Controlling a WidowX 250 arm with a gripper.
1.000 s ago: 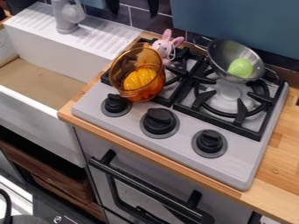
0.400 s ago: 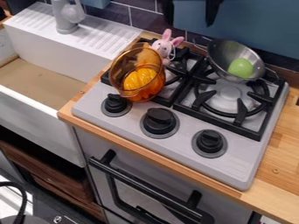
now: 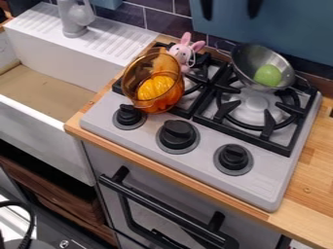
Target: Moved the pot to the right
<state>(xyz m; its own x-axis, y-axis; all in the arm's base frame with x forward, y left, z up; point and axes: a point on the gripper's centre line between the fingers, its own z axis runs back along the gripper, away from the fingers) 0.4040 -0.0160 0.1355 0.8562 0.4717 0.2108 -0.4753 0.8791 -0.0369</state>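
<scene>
At the top edge, my black gripper (image 3: pixel 231 8) hangs with its two fingertips apart and nothing between them, above and to the left of the metal pot. The silver metal pot (image 3: pixel 248 59) rests tilted on the back right of the stove, with a green round object (image 3: pixel 268 75) inside. A clear amber pot (image 3: pixel 173 99) stands tilted on the left burner, holding a yellow-orange ridged object (image 3: pixel 156 86). My gripper touches neither pot.
A pink bunny toy (image 3: pixel 184 50) sits behind the amber pot on the stove (image 3: pixel 260 182). Three black knobs line the stove's front. The white sink (image 3: pixel 48 114) and grey faucet (image 3: pixel 73 18) are at left, a wooden counter (image 3: pixel 315 170) at right.
My gripper has moved right along the top edge, from above the bunny's left to nearer the metal pot. A black cable at the lower left has shifted. Both pots have stayed put.
</scene>
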